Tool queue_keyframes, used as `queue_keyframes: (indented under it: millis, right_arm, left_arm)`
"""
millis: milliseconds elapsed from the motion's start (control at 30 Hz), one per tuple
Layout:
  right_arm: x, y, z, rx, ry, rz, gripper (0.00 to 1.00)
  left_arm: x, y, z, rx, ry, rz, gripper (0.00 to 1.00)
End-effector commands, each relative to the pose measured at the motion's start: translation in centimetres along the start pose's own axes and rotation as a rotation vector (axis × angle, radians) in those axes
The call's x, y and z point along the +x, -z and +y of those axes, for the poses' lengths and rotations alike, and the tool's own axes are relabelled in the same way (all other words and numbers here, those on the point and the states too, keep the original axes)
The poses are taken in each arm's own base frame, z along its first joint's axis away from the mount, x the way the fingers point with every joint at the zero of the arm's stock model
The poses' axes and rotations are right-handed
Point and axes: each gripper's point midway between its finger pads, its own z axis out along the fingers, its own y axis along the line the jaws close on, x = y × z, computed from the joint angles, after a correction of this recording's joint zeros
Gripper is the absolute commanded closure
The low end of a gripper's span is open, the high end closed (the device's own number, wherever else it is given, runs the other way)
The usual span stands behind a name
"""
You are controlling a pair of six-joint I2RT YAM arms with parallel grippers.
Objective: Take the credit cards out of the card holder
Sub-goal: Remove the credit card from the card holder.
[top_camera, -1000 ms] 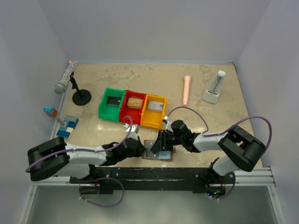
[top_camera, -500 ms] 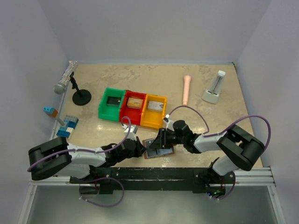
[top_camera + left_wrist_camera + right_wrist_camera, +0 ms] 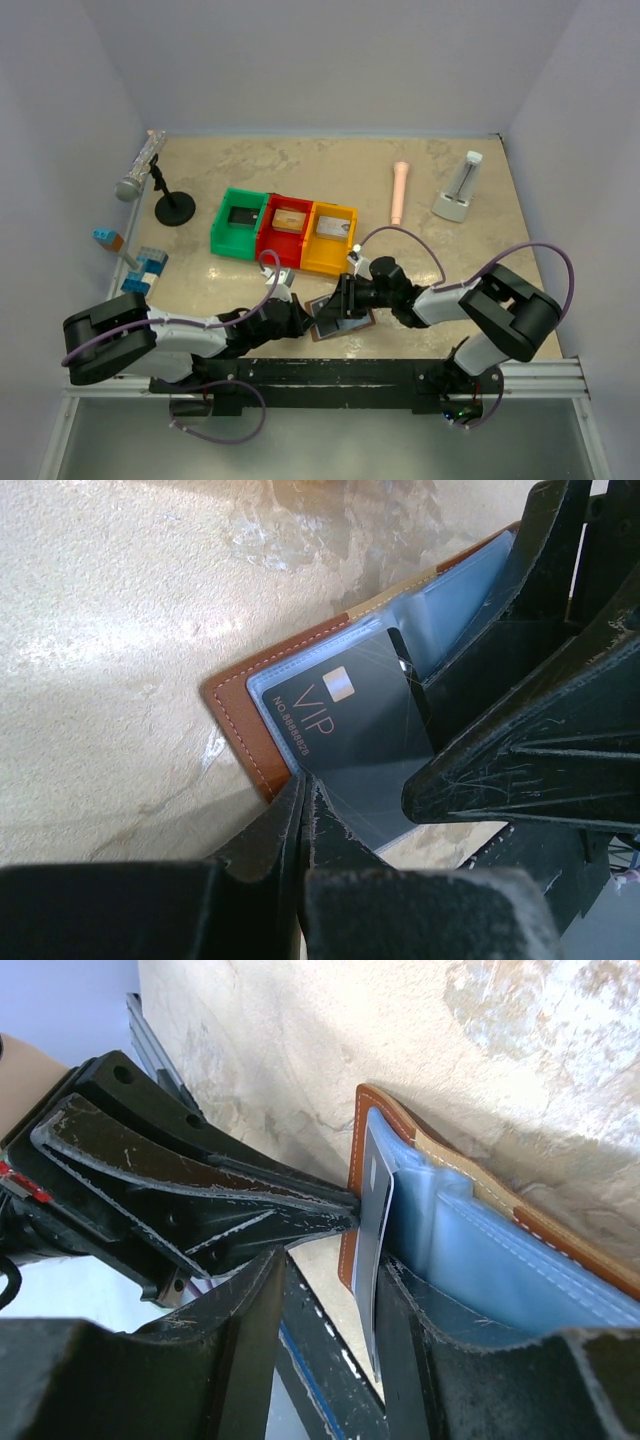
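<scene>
The card holder (image 3: pixel 322 333) is lying open at the near edge of the worktop (image 3: pixel 440 270), between my two grippers. I am resting the left gripper (image 3: pixel 303 785), fully closed, against its left brown rim; whether it is pinching it I cannot tell. The right gripper (image 3: pixel 330 1270) is standing partly open, straddling a black VIP card (image 3: pixel 345 730) that is sticking out of the pale blue sleeve.

Top view overhead from behind; wrist views close, opposed, share card holder (image 3: pixel 235 705).
</scene>
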Motion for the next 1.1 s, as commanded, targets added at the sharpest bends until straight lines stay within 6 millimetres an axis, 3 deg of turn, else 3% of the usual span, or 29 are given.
queue_keyframes:
  millis: [0,1067]
  right_arm:
    - [-0.2,0.5,3.2,-0.085,0.07,0.04,0.57]
    - [-0.9,3.1,2.5,-0.001,0.102,0.01,0.67]
  left_arm:
    - [3.2,0.8,2.9,-0.071,-0.019,0.116,1.0]
    - [3.9,1.0,5.1,-0.15,0.008,0.121,1.0]
